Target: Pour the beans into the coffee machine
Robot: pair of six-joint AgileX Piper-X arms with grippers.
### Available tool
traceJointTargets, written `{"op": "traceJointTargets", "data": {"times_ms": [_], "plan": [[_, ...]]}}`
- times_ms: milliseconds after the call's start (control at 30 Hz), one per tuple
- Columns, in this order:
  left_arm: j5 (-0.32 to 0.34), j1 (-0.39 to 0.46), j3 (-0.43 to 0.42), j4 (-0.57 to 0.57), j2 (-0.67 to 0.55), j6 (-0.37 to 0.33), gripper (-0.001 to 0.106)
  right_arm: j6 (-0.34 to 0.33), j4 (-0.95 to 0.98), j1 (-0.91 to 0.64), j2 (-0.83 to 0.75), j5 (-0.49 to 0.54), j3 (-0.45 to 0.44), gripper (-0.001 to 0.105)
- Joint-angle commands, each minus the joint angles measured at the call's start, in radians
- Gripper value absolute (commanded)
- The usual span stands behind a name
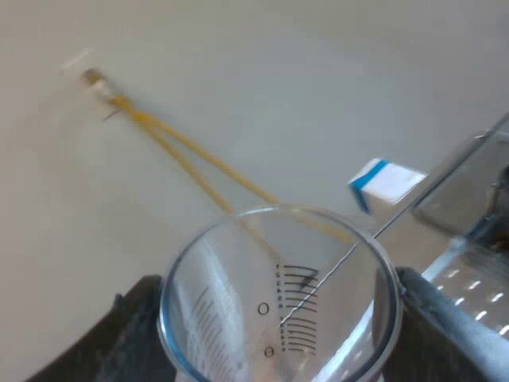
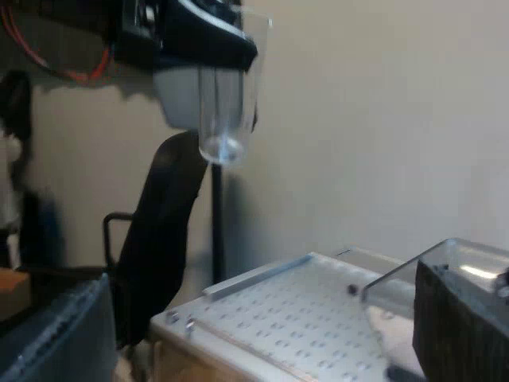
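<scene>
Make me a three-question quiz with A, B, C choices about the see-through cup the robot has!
1. Where is the measuring glass?
A. on the floor
B. held in the left gripper
C. inside a mug

2. What colour are its scale marks?
A. black
B. red
C. green

3. The glass is:
A. full of beans
B. empty
C. broken

Answers:
1. B, dark fingers press on both its sides.
2. A, the little lines look black.
3. B, you can see right through it and no beans show inside.

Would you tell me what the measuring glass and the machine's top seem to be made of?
The measuring glass: clear glass or plastic, glossy; the background shows through it. The machine's top: probably matte metal, pale grey with rows of holes.
</scene>
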Motion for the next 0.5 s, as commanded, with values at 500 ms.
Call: {"op": "traceJointTargets", "data": {"times_ms": [500], "plan": [[0.183,0.420,0.482,-0.178,-0.276,-0.192,0.000,0.105,0.000,0.158,0.165,-0.019,-0.011,0.078]]}}
